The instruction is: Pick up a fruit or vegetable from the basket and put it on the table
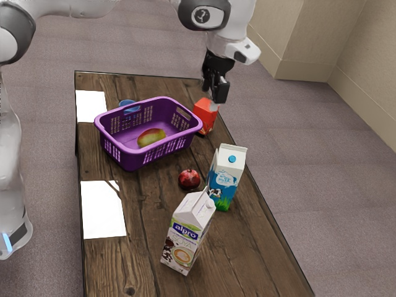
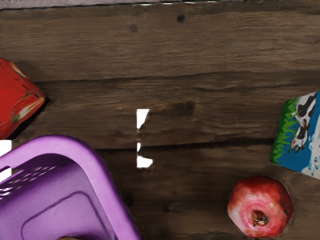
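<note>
Since the mango [image 1: 151, 137] inside the purple basket [image 1: 130, 159] looks firm, weighty and slightly slippery, grasp across its middle; whether the gripper [image 1: 215, 91] near the basket is spread, I can't tell.

Your arm [image 1: 232, 28] was smooth white, with dark grey bands [image 1: 26, 31] curving round its joints, a round emblem [image 1: 200, 15], a light-blue strip [image 1: 7, 242] and a black gripper [image 1: 216, 97].
</note>
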### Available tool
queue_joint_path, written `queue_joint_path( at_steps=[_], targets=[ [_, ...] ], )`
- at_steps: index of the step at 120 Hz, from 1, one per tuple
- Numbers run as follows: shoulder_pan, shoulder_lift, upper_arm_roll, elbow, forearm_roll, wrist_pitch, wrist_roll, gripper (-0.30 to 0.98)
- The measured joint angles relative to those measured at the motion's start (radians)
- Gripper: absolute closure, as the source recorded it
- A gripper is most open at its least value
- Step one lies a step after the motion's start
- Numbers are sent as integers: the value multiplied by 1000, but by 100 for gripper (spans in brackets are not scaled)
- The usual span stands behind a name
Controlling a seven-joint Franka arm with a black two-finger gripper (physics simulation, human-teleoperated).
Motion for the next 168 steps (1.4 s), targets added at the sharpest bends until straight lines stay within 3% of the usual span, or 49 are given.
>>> queue_joint_path(
  at_steps=[24,46,65,110,168],
  targets=[
    [-2,16,10,-54,36,81,-30,2],
    [204,-17,4,-214,-27,119,-35,2],
    [226,-17,14,-374,-68,199,-32,2],
    [273,-33,47,-548,-156,340,-61,3],
    [228,-106,91,-554,-216,188,-53,3]
  ],
)
